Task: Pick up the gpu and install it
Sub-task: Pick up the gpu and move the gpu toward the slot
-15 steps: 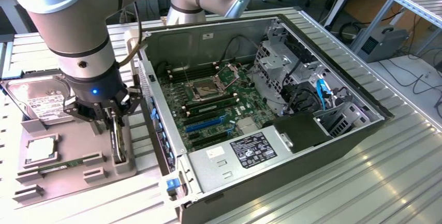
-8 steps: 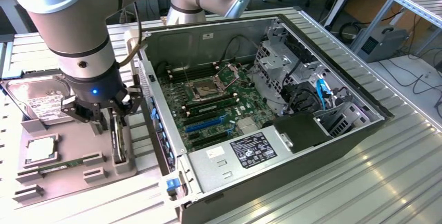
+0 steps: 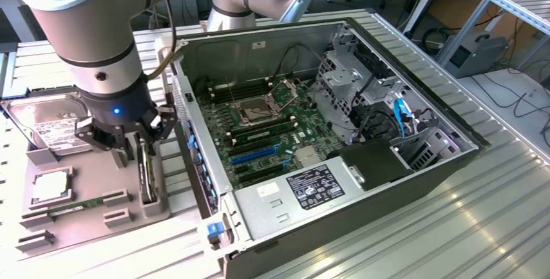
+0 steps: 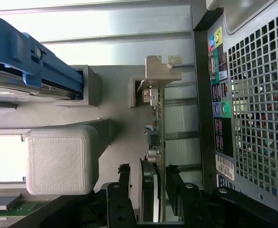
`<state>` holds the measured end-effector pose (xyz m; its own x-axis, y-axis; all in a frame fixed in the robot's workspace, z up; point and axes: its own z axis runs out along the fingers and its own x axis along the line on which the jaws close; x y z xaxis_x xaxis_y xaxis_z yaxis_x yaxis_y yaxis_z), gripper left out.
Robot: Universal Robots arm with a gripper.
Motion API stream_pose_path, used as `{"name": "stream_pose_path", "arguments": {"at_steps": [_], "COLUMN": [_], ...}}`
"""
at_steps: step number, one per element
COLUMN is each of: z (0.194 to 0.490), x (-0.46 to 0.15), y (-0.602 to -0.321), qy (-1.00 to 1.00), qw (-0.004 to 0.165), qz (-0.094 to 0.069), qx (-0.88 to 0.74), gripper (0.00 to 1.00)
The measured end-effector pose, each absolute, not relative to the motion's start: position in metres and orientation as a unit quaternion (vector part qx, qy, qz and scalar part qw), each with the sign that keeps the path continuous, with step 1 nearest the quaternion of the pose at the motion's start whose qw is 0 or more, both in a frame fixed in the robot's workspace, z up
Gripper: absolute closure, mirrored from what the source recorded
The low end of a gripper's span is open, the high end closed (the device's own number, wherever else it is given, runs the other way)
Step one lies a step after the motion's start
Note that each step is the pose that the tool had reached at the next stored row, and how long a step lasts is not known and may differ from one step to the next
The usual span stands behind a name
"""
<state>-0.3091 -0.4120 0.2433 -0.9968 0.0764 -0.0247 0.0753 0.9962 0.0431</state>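
Spread fingers [image 4: 125,178] of the gripper [image 4: 148,167] straddle the gpu [image 4: 153,140], one on each face, with a narrow gap on either side. The card stands on edge in a slot of the gray holder tray [image 3: 86,227], just beside the computer case [image 3: 361,227] and parallel to its perforated rear panel [image 4: 253,118]. Farther from the case on the same tray lie a memory stick [image 3: 64,209], a processor chip [image 3: 50,185] and a hard drive [image 3: 51,121]. Inside the open case, the motherboard [image 3: 266,131] is exposed.

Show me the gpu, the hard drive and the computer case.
gpu [image 4: 158,71]: wrist view, silvery end bracket.
hard drive [image 3: 53,131]: exterior view, white label.
computer case [image 3: 249,50]: exterior view, bare inner wall.
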Motion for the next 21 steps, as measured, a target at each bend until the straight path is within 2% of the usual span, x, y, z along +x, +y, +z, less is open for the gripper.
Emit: {"name": "stream_pose_path", "arguments": {"at_steps": [1, 3, 4, 21], "z": [0.2433, 0.2434, 0.2434, 0.2502], "x": [-0.3091, -0.3091, -0.3092, -0.3093], "y": [-0.4119, -0.4116, -0.4116, -0.4107], "qy": [0.999, 0.999, 0.999, 0.999], "qw": [0.013, 0.013, 0.013, 0.013], "qz": [0.021, 0.021, 0.021, 0.021], "qx": [0.038, 0.038, 0.038, 0.038], "gripper": [0.58, 0.71, 0.73, 0.73]}}
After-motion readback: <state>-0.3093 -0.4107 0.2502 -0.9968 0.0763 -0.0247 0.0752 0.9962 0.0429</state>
